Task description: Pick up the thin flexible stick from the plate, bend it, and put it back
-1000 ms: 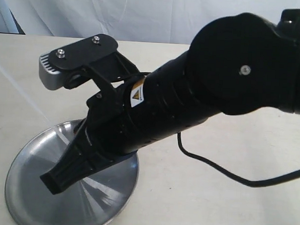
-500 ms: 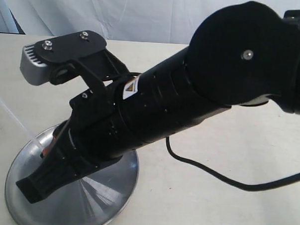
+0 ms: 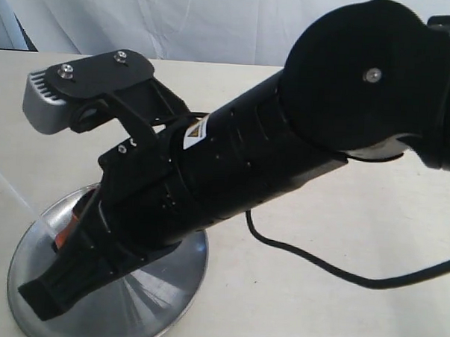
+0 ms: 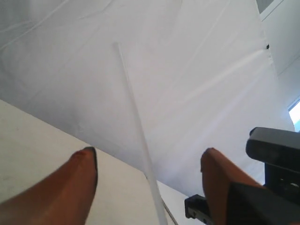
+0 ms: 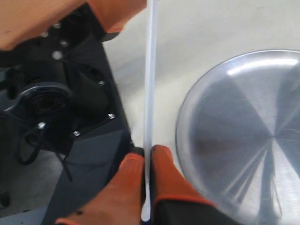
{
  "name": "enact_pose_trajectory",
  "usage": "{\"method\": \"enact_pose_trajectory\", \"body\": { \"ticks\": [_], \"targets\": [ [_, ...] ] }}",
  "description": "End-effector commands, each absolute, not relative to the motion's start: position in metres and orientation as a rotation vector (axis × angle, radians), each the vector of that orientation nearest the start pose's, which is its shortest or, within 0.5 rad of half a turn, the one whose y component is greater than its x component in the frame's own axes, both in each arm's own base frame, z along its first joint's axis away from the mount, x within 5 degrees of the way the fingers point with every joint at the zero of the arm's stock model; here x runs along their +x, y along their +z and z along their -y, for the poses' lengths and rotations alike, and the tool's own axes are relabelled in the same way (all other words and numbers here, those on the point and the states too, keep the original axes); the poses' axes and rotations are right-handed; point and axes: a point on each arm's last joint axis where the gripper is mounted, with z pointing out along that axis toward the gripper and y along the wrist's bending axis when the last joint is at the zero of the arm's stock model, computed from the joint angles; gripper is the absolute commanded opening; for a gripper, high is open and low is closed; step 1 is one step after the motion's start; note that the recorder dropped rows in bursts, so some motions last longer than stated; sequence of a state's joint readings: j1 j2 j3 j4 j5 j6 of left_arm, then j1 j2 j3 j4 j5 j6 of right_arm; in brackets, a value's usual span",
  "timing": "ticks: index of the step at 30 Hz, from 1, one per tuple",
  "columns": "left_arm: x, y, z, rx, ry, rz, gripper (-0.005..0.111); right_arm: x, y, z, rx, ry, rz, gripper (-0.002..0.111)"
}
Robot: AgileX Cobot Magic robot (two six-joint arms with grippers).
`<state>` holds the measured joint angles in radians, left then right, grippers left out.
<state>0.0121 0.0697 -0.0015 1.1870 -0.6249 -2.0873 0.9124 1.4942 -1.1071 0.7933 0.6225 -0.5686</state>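
White cloth (image 4: 197,56) hangs behind a cream table (image 3: 357,211); the shiny steel plate (image 5: 234,117) sits on that table. The thin flexible stick (image 5: 150,84) is up in the air just beside the plate, not on it; the right gripper (image 5: 149,157) pinches one end tight between its orange fingers (image 5: 168,178), so the stick cannot slip. The left gripper (image 4: 149,154) has its fingers (image 4: 79,183) spread wide, with the stick running between them and not touching; I think it has just let go there, so the right gripper can put the stick back on the plate.
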Motion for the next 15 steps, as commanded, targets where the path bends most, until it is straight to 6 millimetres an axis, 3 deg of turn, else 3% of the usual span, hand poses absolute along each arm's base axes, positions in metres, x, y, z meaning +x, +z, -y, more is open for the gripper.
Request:
{"method": "enact_pose_trajectory", "body": {
  "ticks": [1,4,9,15],
  "targets": [
    [0.0462,0.2286,0.0468,-0.203,-1.167,-1.420,0.056,0.1587,0.3028,-0.2796,-1.224,1.104,-2.131,-0.001],
    [0.0463,0.2286,0.0467,-0.203,-1.167,-1.420,0.040,0.1562,0.3039,-0.2803,-1.244,1.138,-2.118,-0.001],
    [0.0459,0.2289,0.0472,-0.190,-1.163,-1.418,0.000,0.1546,0.3018,-0.2787,-1.298,1.113,-2.118,-0.001],
    [0.0459,0.2311,0.0462,-0.161,-1.127,-1.387,0.000,0.1534,0.3007,-0.2779,-1.327,1.107,-2.121,-0.001]
  ]
}}
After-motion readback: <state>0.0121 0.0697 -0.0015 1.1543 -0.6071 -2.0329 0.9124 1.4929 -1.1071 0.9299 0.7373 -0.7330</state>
